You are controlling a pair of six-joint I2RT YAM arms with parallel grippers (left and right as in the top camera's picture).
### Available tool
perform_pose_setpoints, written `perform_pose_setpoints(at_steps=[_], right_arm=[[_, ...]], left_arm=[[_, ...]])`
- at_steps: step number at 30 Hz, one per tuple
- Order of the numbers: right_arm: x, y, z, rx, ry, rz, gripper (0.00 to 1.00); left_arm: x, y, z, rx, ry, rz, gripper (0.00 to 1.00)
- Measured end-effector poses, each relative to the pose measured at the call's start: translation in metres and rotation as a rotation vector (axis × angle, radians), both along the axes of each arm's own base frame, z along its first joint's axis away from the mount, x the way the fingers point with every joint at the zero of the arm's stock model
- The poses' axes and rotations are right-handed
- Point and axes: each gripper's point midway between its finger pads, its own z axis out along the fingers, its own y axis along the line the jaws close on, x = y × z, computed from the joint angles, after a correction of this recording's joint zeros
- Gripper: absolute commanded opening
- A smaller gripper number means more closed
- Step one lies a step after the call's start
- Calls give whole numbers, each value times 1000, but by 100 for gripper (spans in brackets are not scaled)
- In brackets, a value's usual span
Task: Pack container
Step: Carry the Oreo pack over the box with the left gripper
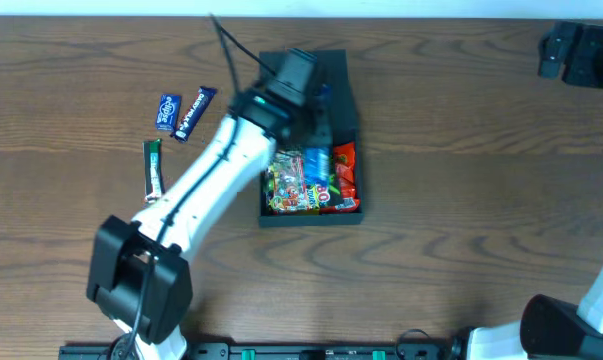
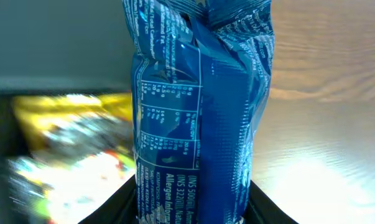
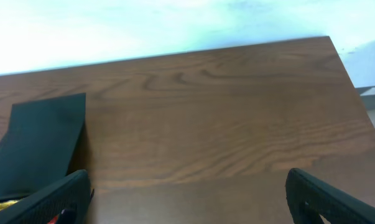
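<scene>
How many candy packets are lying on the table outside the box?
3, all left of the container: a short blue packet, a longer blue packet beside it, and a green bar nearer the robot. The left arm may hide more.

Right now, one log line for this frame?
left gripper: shut on blue packet, over container | right gripper: open, away | three packets outside

A brown wood-grain table (image 1: pixel 461 150) fills the overhead view. Toward 10 o'clock from its middle lie three loose candy packets. A short blue packet (image 1: pixel 168 112) lies just beside a longer blue bar (image 1: pixel 194 113), which is at its 3 o'clock and tilted toward 1 o'clock. A green bar (image 1: pixel 154 168) lies at 6 o'clock from the short one, apart, pointing to 12. A pale strip (image 1: pixel 381 8) borders the table's 12 o'clock edge.
</scene>
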Motion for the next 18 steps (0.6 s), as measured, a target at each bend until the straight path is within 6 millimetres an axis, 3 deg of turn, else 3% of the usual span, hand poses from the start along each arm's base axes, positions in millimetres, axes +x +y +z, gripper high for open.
perform_pose_setpoints(at_steps=[2,10,13,18], right_arm=[[-2,-1,-2,3,9,-3,99],[-3,-2,-3,7,14,-8,99],[-4,-2,-3,13,16,-8,99],[-3,1,-3,22,16,1,99]], left_arm=[[-9,-18,1,-9,-3,13,6],[-38,-54,-4,73,-66,-13,6],[-42,-60,-23,116,-50,-20,6],[-36,-53,-59,193,-11,1,6]])
